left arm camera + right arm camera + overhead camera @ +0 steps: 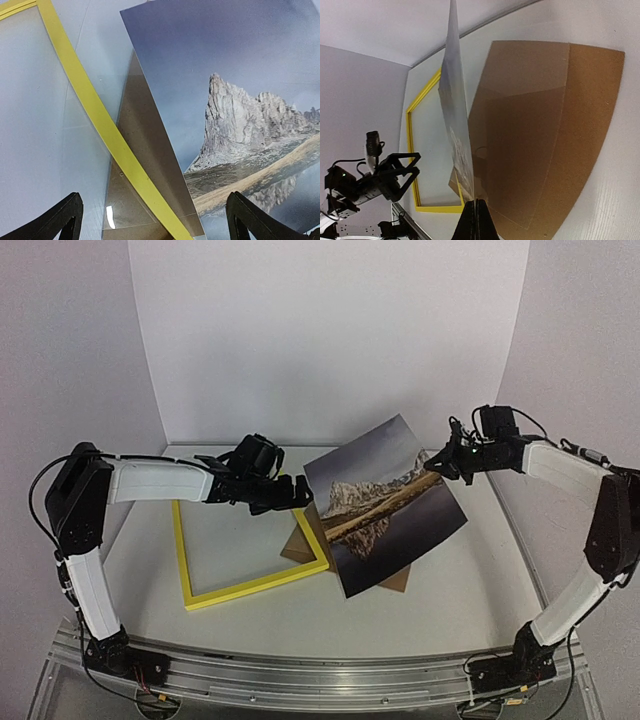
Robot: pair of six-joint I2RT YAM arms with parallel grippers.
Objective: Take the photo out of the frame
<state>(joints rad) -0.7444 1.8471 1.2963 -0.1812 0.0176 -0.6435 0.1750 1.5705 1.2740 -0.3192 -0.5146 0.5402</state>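
Note:
The photo (385,505), a mountain mirrored in a lake, is tilted up off the table, its right edge pinched in my shut right gripper (437,468). In the right wrist view the photo (455,115) shows edge-on, running up from the closed jaws of the right gripper (479,210). The yellow frame (250,587) lies flat on the table to the left of it. My left gripper (295,498) hangs open over the frame's right bar (100,115), holding nothing, with the photo (240,75) just to its right.
A brown backing board (298,543) lies flat under the photo and the frame's right corner; it fills much of the right wrist view (540,135). A clear sheet lies on it. White walls close in at the back and sides.

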